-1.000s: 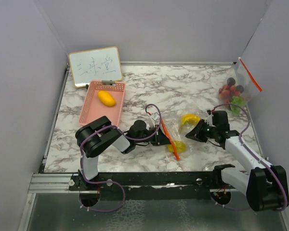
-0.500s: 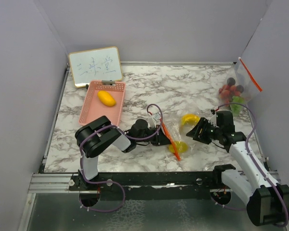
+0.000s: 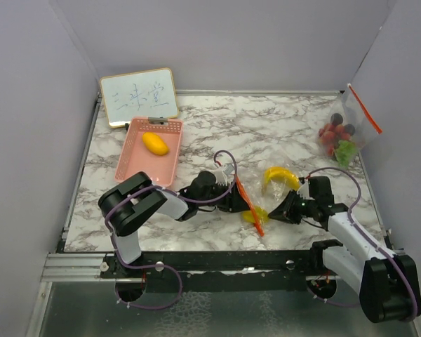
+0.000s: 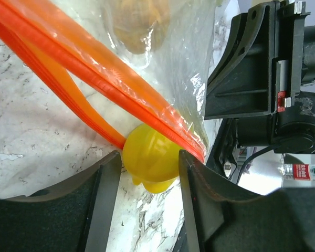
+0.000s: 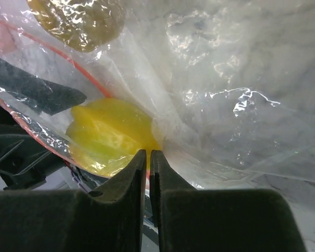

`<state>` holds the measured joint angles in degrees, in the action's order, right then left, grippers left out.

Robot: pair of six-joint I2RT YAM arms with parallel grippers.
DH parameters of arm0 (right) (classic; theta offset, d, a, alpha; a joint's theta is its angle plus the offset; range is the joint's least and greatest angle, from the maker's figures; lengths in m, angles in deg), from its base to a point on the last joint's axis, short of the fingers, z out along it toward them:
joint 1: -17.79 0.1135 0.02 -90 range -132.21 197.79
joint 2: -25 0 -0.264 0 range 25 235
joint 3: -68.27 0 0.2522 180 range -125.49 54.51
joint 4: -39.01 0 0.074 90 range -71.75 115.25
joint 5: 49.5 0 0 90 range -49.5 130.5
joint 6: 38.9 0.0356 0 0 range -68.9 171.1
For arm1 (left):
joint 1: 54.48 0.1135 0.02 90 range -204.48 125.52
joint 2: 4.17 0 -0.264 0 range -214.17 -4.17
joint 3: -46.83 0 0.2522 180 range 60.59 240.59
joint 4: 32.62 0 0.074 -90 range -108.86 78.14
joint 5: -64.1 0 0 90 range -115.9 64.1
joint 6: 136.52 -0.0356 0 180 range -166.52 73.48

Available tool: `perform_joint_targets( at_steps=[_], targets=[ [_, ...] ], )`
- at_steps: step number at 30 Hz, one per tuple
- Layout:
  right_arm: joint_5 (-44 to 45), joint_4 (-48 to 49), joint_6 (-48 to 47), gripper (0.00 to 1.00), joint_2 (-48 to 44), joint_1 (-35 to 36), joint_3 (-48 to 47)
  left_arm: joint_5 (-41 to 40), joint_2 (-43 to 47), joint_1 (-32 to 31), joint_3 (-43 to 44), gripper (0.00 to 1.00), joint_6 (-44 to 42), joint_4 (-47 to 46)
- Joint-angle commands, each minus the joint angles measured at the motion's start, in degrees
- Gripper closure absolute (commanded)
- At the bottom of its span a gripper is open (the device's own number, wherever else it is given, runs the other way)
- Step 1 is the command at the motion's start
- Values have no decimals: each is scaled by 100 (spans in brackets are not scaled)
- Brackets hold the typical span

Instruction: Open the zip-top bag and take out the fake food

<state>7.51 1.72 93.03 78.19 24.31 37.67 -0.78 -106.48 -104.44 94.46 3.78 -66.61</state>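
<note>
Two yellow pieces [image 5: 107,136] occupy the zip-top bag [image 5: 226,79], pinched by right end effector [image 5: 147,156]; left end effector's [image 4: 148,155] grip unclear.

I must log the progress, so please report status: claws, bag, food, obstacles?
Left claw straddles yellow fruit piece at orange zip, grip unclear. Right claw shut on zip-top bag film. Piece behind plastic. No obstacle seen.

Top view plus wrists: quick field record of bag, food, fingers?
bag: mid-table, between arms, orange zip
yellow piece: inside bag at zip
banana: seems inside bag too
left fingers: either side of yellow piece; grip unclear
right fingers: pinched shut on bag film
basket: far left, holds mango
second bag: right wall, fruit inside
</note>
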Motion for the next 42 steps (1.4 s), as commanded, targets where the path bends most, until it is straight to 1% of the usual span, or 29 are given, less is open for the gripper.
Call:
perform_joint_targets(
  at_steps=[1, 7, 9, 11, 19, 21, 23, 24, 26, 27, 29, 30, 36, 42],
  targets=[
    [-288, 758, 131, 91, 250, -2, 136, -173, 194, 6, 116, 48, -288, 268],
    [-574, 1374, 272, 91, 589, -3, 264, -259, 331, 5, -227, 46, -146, 194],
    [-640, 1561, 315, 91, 706, -2, 298, -287, 365, -35, -369, 38, -50, 171],
    [-681, 1730, 350, 91, 809, -2, 325, -353, 393, -93, -543, 34, 66, 61],
    [-539, 1712, 129, 91, 1076, -4, 59, -336, 258, -294, -792, 33, 363, -354],
    [-363, 1434, -12, 91, 1074, -2, -191, -351, 248, -297, -794, 33, 377, -361],
    [22, 941, -198, 91, 888, -2, -537, -388, 291, -298, -757, 33, 315, -259],
    [221, 691, -281, 89, 723, -5, -718, -409, 324, -296, -727, 33, 282, -184],
    [504, 338, -398, 82, 383, -3, -1018, -410, 366, -296, -679, 33, 238, -107],
    [566, 234, -448, 76, 232, -2, -1117, -392, 368, -295, -676, 33, 242, -120],
    [570, 106, -516, 71, 28, -2, -1231, -374, 346, -298, -662, 36, 285, -184],
    [583, 25, -519, 70, -16, -2, -1283, -360, 312, -296, -670, 37, 321, -245],
    [218, -245, -556, 70, -226, -2, -1238, -269, 25, -296, -719, 42, 589, -673],
    [-216, -852, -705, 70, -1094, -4, -965, -250, -90, -296, -616, 43, 588, -639]
  ],
)
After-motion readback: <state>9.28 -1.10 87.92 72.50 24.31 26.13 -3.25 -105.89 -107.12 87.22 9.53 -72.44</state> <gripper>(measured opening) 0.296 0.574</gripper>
